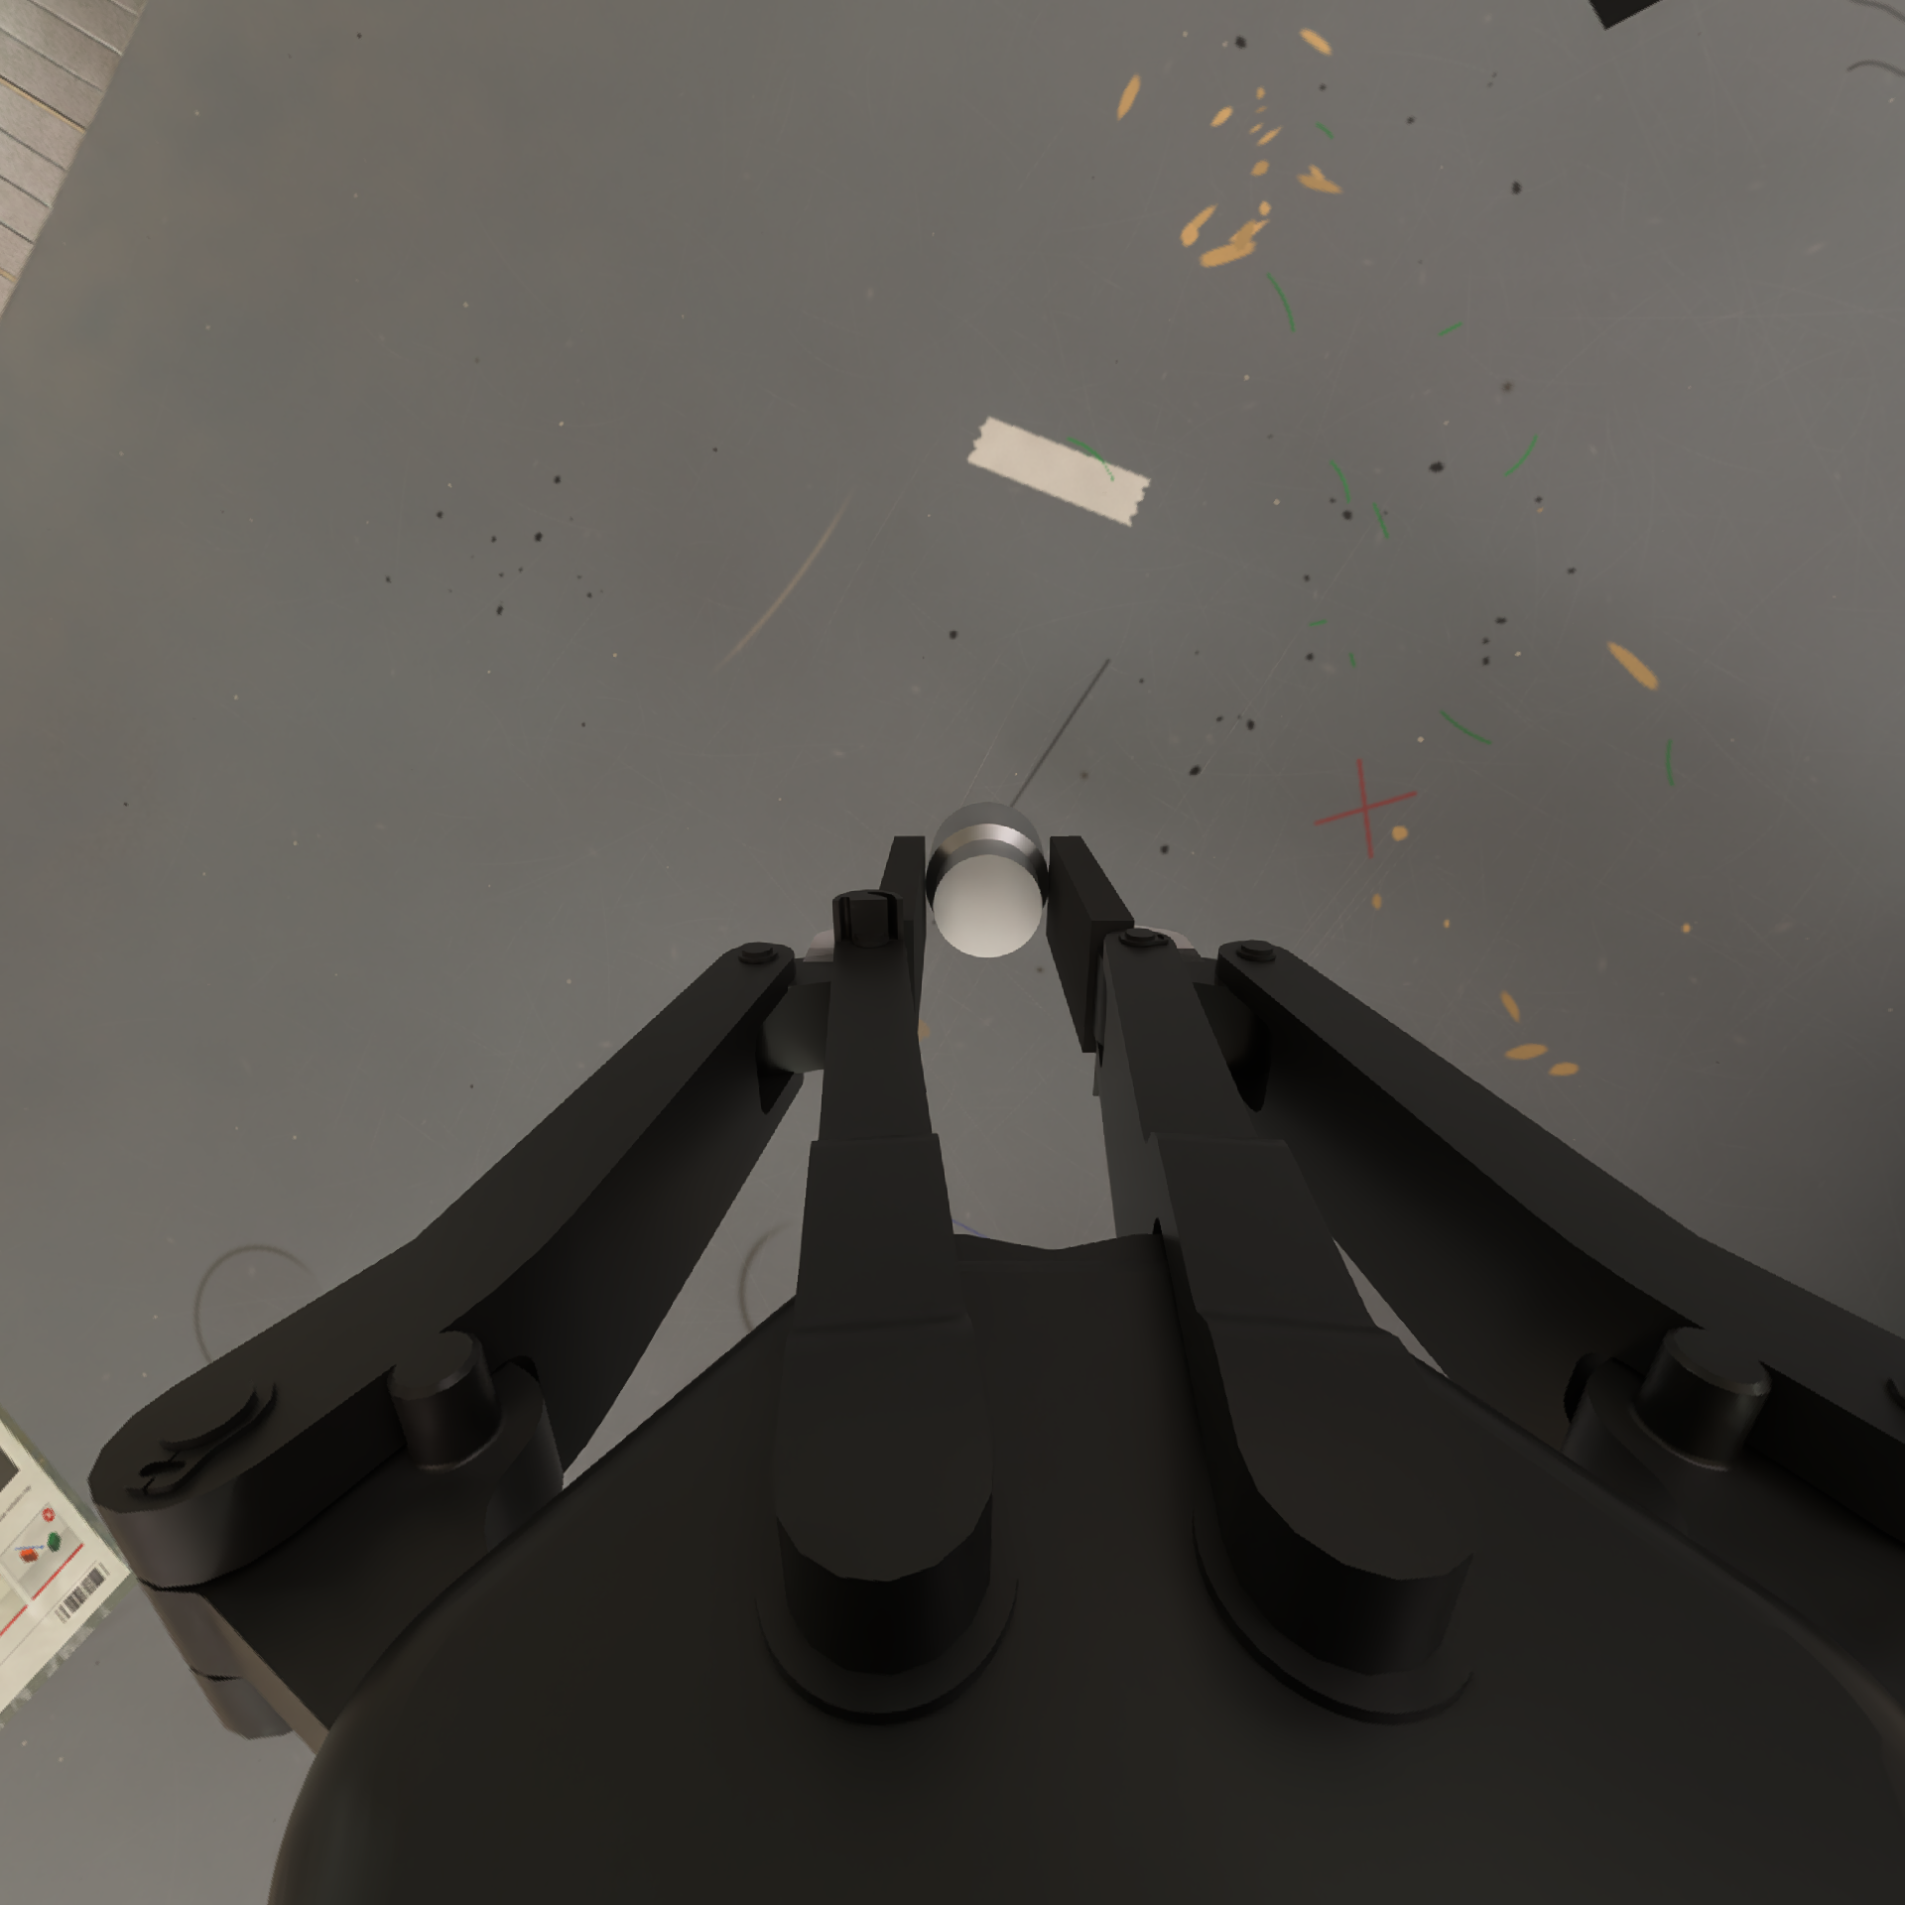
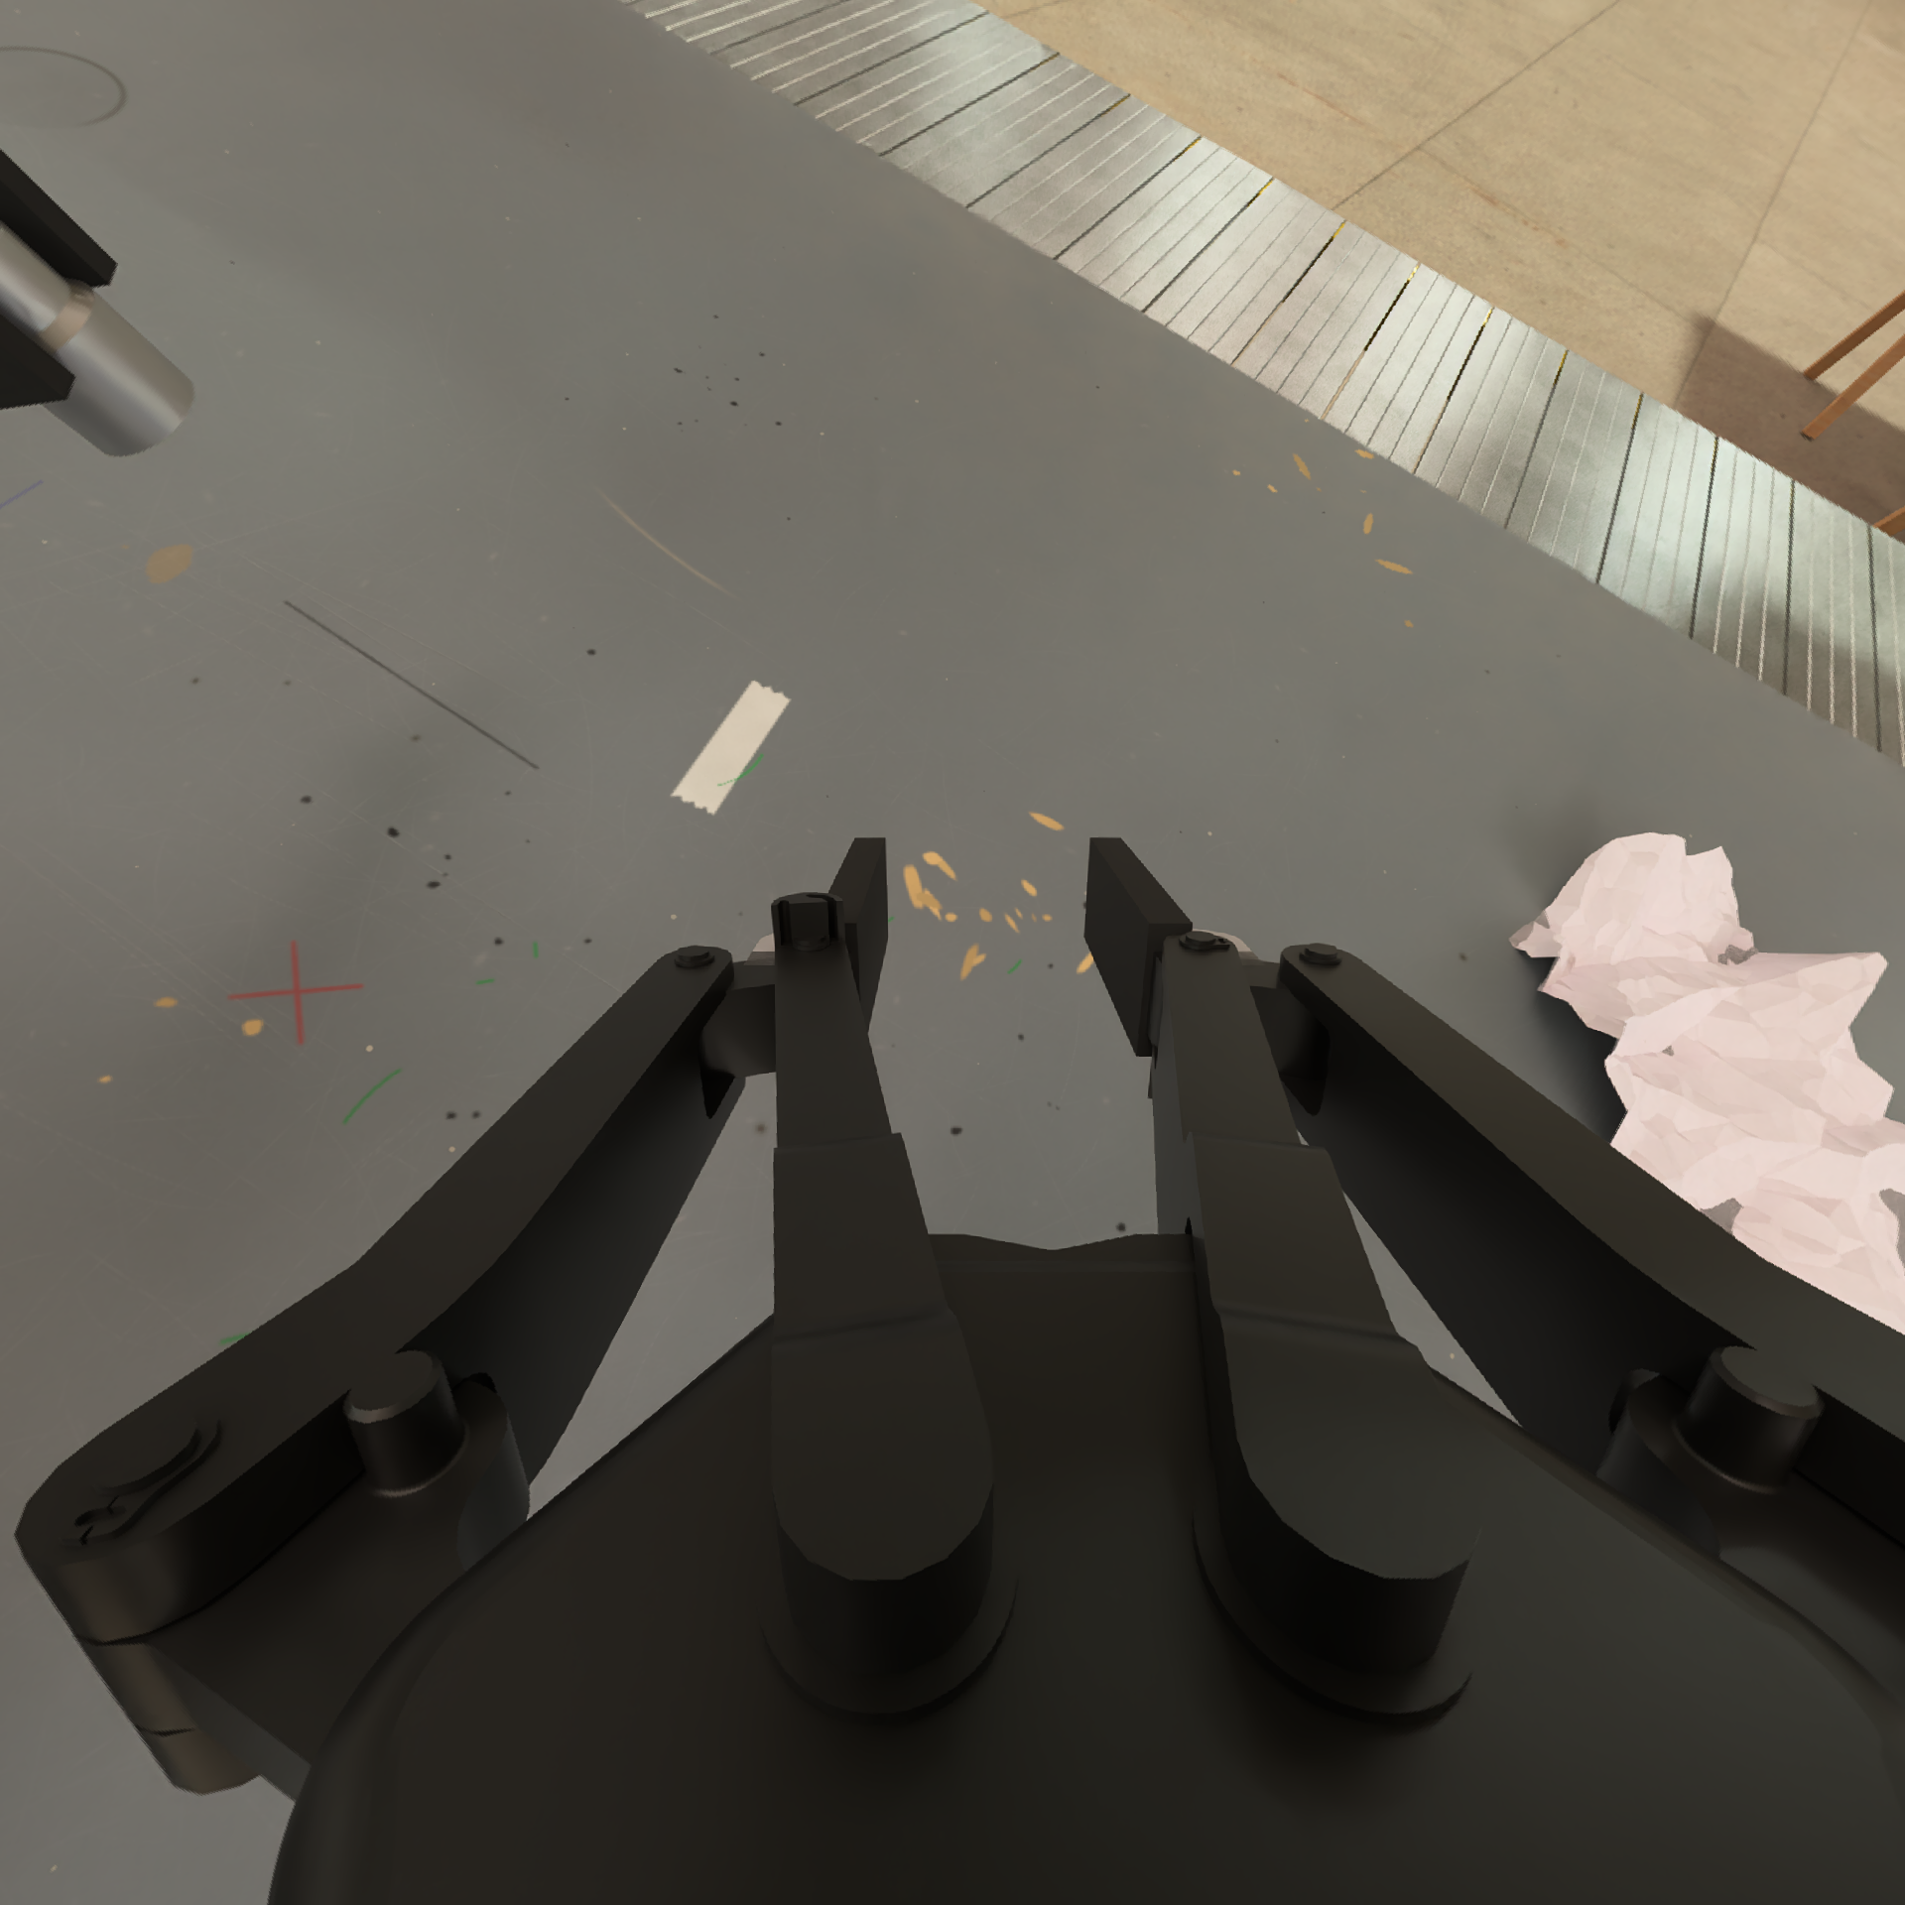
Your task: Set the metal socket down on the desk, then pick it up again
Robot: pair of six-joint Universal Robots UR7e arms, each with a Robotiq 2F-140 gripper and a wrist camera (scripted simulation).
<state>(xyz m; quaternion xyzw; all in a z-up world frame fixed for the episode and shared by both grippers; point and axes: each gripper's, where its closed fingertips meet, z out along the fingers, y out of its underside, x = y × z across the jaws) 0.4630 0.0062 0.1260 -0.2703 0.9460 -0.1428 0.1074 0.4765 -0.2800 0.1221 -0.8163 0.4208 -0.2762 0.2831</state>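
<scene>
Your left claw grips the socket above the bench; tape lies beyond. Your right claw hangs released, crumpled paper beside it.

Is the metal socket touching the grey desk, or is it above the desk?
Above the desk. In the left wrist view the left gripper jaws hold the metal socket end-on, hiding its underside. In the right wrist view it shows at the corner, over the desk.

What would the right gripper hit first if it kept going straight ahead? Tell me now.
Most likely the bare desk, at the patch of orange flecks between its open fingers. The right gripper holds nothing. The crumpled paper and tape strip lie off to the sides. Depth is uncertain.
</scene>
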